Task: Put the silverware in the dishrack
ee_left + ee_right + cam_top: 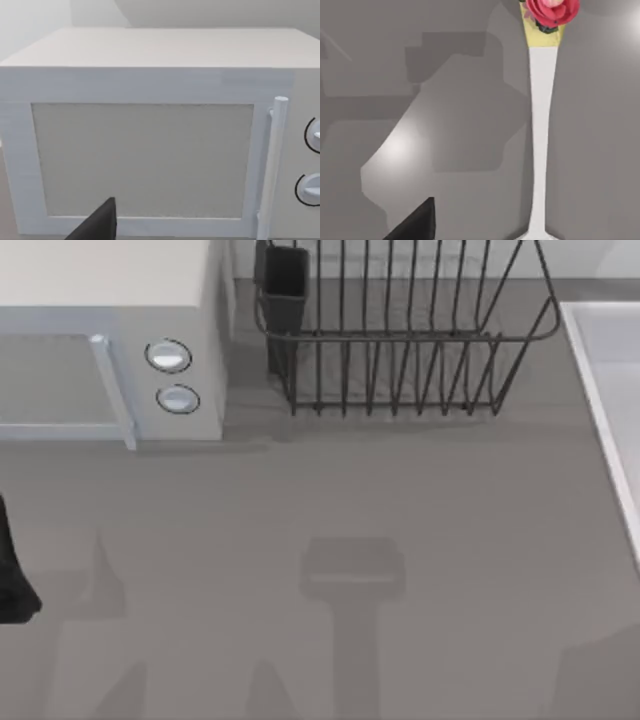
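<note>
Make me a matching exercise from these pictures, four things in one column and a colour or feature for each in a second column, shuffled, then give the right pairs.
Things:
1. dishrack
2. microwave
3. utensil cup
4. silverware piece

Features:
A. white handle with a red rose at one end
B. two round knobs beside the door
C. dark wire with upright tines
D. dark rectangular holder at the rack's corner

Pairs: 1-C, 2-B, 3-D, 4-A

I see a dark wire dishrack, a white microwave, a grey counter — and white silverware with a pink rose over yellow.
</note>
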Robot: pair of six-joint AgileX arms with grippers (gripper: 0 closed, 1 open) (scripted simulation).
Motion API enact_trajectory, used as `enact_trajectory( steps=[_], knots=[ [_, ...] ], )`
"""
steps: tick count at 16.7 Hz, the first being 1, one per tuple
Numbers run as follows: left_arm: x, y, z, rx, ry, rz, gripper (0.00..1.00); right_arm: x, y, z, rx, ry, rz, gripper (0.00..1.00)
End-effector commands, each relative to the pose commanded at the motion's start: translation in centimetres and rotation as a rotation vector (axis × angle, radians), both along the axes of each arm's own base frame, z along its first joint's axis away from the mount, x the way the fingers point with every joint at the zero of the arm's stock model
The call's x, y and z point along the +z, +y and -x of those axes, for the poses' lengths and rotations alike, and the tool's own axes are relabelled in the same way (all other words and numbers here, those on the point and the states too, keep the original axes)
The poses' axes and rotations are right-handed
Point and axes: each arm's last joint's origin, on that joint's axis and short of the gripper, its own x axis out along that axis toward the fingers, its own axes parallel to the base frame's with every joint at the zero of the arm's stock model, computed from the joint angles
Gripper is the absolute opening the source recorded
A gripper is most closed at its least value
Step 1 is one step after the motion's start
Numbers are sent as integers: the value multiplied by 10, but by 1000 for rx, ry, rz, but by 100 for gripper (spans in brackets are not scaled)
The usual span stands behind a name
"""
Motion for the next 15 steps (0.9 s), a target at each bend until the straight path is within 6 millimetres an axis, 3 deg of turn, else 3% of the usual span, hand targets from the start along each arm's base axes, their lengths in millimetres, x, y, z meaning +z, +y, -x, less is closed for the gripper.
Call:
enact_trajectory(
  steps=[9, 15],
  knots=[
    [0, 0, 0, 0, 0, 0, 100, -6, -6, -5, 18, 51, -28, 100],
    [0, 0, 0, 0, 0, 0, 100, -62, -9, -11, 16, 44, -25, 100]
  ],
)
